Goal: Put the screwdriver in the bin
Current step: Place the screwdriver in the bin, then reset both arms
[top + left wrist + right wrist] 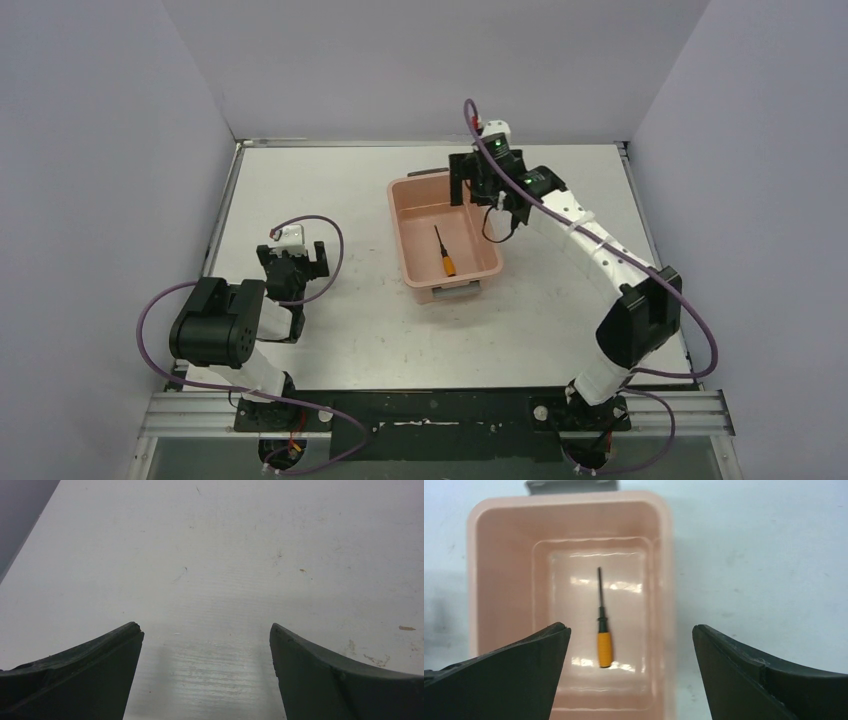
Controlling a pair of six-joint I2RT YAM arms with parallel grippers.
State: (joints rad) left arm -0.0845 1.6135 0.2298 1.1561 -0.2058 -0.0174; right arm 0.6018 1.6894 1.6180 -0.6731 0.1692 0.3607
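We see the screwdriver (603,640) lying flat on the floor of the bin (397,235), its orange handle toward the near short end and its shaft pointing to the far one. The bin stands on the bench (350,340) toward the far edge, slightly right of centre. Our right claw (630,627) hangs over the bin's far right corner, fingers wide apart and empty. Our left claw (205,627), near the left edge, is also spread apart.
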